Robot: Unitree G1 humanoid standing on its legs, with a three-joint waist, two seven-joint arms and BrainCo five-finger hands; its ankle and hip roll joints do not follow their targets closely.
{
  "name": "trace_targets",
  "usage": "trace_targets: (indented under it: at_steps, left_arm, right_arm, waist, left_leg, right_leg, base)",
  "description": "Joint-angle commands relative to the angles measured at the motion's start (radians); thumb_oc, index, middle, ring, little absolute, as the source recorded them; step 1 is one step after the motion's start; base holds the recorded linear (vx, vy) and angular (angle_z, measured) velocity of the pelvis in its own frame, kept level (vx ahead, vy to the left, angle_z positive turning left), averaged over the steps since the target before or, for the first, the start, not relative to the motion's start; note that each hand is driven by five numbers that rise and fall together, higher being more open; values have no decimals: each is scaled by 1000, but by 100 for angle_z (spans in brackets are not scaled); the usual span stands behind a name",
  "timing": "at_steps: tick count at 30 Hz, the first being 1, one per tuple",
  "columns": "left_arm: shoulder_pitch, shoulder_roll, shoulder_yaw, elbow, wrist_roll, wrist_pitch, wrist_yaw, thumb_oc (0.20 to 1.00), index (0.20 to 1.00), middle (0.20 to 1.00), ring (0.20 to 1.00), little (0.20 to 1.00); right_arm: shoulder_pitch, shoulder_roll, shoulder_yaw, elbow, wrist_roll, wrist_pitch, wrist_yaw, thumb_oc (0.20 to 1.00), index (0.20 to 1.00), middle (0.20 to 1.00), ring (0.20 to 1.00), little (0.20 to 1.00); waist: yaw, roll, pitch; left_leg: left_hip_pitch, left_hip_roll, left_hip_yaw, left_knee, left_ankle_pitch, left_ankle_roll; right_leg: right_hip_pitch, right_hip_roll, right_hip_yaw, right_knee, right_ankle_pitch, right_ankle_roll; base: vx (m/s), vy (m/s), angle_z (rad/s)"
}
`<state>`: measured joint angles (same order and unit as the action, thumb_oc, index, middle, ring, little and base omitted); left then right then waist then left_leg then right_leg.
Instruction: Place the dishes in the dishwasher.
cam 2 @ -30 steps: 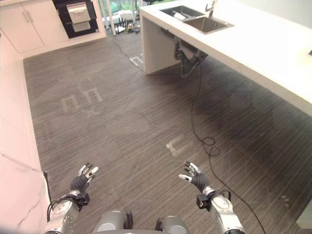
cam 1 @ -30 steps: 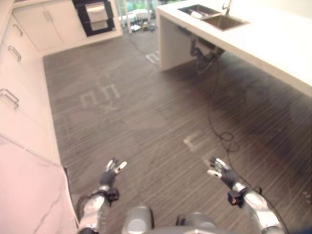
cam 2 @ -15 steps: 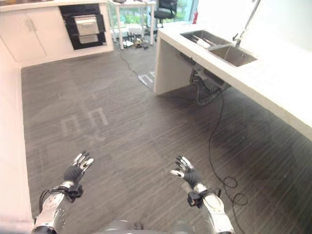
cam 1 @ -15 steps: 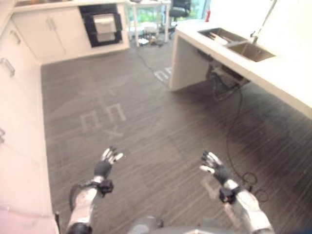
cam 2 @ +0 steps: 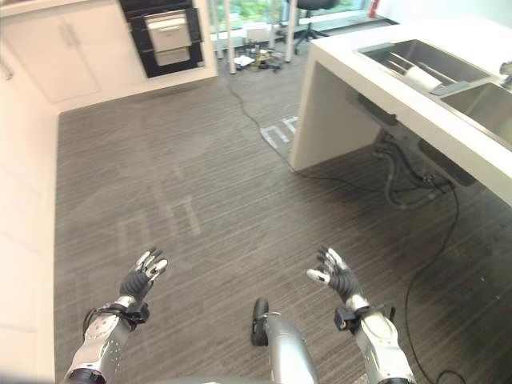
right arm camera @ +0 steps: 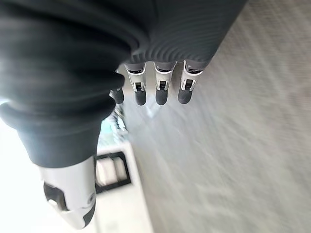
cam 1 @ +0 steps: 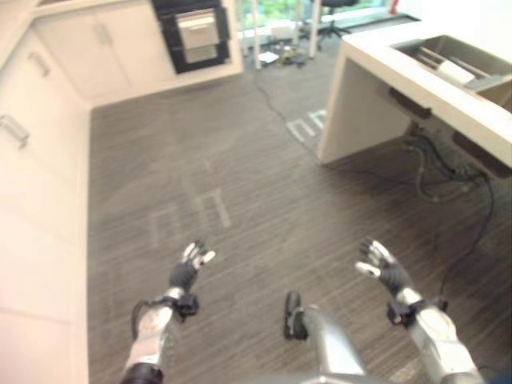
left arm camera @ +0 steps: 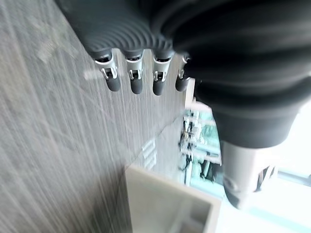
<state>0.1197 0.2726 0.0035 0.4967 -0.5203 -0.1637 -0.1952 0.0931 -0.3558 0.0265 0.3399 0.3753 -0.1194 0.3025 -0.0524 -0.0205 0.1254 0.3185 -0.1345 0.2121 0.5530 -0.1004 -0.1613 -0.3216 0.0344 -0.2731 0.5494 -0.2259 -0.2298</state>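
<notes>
While the camera is swinging so that the white cabinets [cam 1: 40, 160] are sliding off to the left and the sink [cam 2: 424, 76], with dishes [cam 2: 420, 78] lying in it, is nearing on the right, the robot seems to be walking toward them. Its left hand [cam 1: 190, 264] is hanging empty, fingers straight; its right hand [cam 1: 381, 264] is likewise spread, holding nothing.
</notes>
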Motion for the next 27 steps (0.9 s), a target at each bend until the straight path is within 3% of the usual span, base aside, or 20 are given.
trace_targets:
  at_steps: [1,2,4,5,6,8,11,13,14,18,21,22,23,25,27]
  left_arm:
    - [14,59,-12,-107,31,-62,21,1000,1000,1000,1000,1000]
    - [11,61,-16,-98,31,-69,18,1000,1000,1000,1000,1000]
    - [10,64,-15,-93,31,-71,18,1000,1000,1000,1000,1000]
    - [22,67,-11,-96,27,-79,27,1000,1000,1000,1000,1000]
    - [27,68,-9,-95,28,-87,26,1000,1000,1000,1000,1000]
    - [56,74,15,-130,15,-105,23,1000,1000,1000,1000,1000]
    - [73,85,57,-222,0,-127,33,1000,1000,1000,1000,1000]
    - [62,98,80,-265,6,-184,35,1000,1000,1000,1000,1000]
    - [36,124,93,-312,15,-204,57,1000,1000,1000,1000,1000]
    - [-17,166,113,-410,30,-232,43,1000,1000,1000,1000,1000]
    - [-36,183,144,-517,55,-276,21,1000,1000,1000,1000,1000]
    - [-40,187,151,-548,67,-289,18,1000,1000,1000,1000,1000]
    - [-48,190,166,-619,82,-312,4,1000,1000,1000,1000,1000]
    - [-58,187,182,-668,91,-342,6,1000,1000,1000,1000,1000]
    - [-74,195,191,-693,117,-371,49,1000,1000,1000,1000,1000]
  right_arm:
    - [42,-62,-33,-80,36,-43,53,1000,1000,1000,1000,1000]
    - [35,-68,-35,-82,40,-51,49,1000,1000,1000,1000,1000]
    - [23,-74,-31,-97,54,-51,49,1000,1000,1000,1000,1000]
    - [8,-77,-21,-124,48,-38,57,1000,1000,1000,1000,1000]
    - [2,-75,-16,-134,48,-40,59,1000,1000,1000,1000,1000]
    - [-8,-74,3,-199,31,-19,63,1000,1000,1000,1000,1000]
    - [-5,-84,8,-246,26,-29,71,1000,1000,1000,1000,1000]
    - [-13,-101,4,-274,52,-34,74,1000,1000,1000,1000,1000]
    - [-22,-107,-9,-303,69,-24,76,1000,1000,1000,1000,1000]
    - [12,-103,-47,-396,102,-14,60,1000,1000,1000,1000,1000]
    - [27,-84,-78,-458,114,-22,33,1000,1000,1000,1000,1000]
    - [30,-81,-86,-471,117,-22,24,1000,1000,1000,1000,1000]
    - [33,-75,-109,-506,148,-21,18,1000,1000,1000,1000,1000]
    - [26,-67,-114,-522,164,-30,26,1000,1000,1000,1000,1000]
    - [-9,-55,-88,-516,166,-34,39,1000,1000,1000,1000,1000]
  waist:
    - [-6,-63,-11]
    - [4,-66,5]
    - [18,-62,21]
    - [26,-49,29]
    - [31,-43,29]
    - [58,6,36]
    - [85,22,36]
    - [101,18,31]
    - [100,21,23]
    - [106,-1,-12]
    - [116,-25,-35]
    - [114,-32,-38]
    - [102,-43,-44]
    - [93,-31,-49]
    - [102,-23,-48]
  left_leg:
    - [-358,148,-102,181,213,76]
    - [-447,161,-97,213,182,93]
    - [-448,155,-80,83,156,112]
    - [-396,158,-49,-181,155,113]
    - [-392,160,-44,-253,166,108]
    - [-529,195,-157,-253,123,85]
    - [-601,188,-259,-253,141,63]
    - [-630,175,-290,-253,112,72]
    - [-620,190,-277,-253,101,75]
    - [-600,163,-273,-253,65,107]
    - [-587,111,-298,-253,40,146]
    - [-583,97,-302,-253,36,157]
    - [-554,63,-322,-253,14,184]
    - [-535,56,-341,-253,8,193]
    - [-514,57,-320,-253,-5,192]
  right_leg:
    - [148,-125,163,-249,193,254]
    - [176,-117,164,-249,186,249]
    - [207,-102,171,-249,165,256]
    - [234,-84,181,-249,143,270]
    - [237,-77,185,-249,139,276]
    - [270,-24,209,-249,113,281]
    - [324,6,251,-249,65,272]
    - [363,-5,273,-249,33,281]
    - [382,-25,257,-249,18,290]
    - [409,-74,225,-249,13,324]
    - [421,-104,214,-249,51,343]
    - [426,-105,220,-249,89,351]
    - [433,-95,239,-249,190,369]
    - [418,-77,235,-249,253,366]
    - [374,-96,175,-249,235,355]
  base:
    - [245,-250,-175]
    - [275,-214,-114]
    - [279,-35,-84]
    - [340,67,-96]
    - [400,164,-76]
    - [325,180,-72]
    - [301,168,-72]
    - [295,210,-83]
    - [283,231,-107]
    - [237,216,-48]
    - [225,223,-2]
    - [307,271,14]
    - [218,208,19]
    - [175,194,27]
    - [91,114,-16]
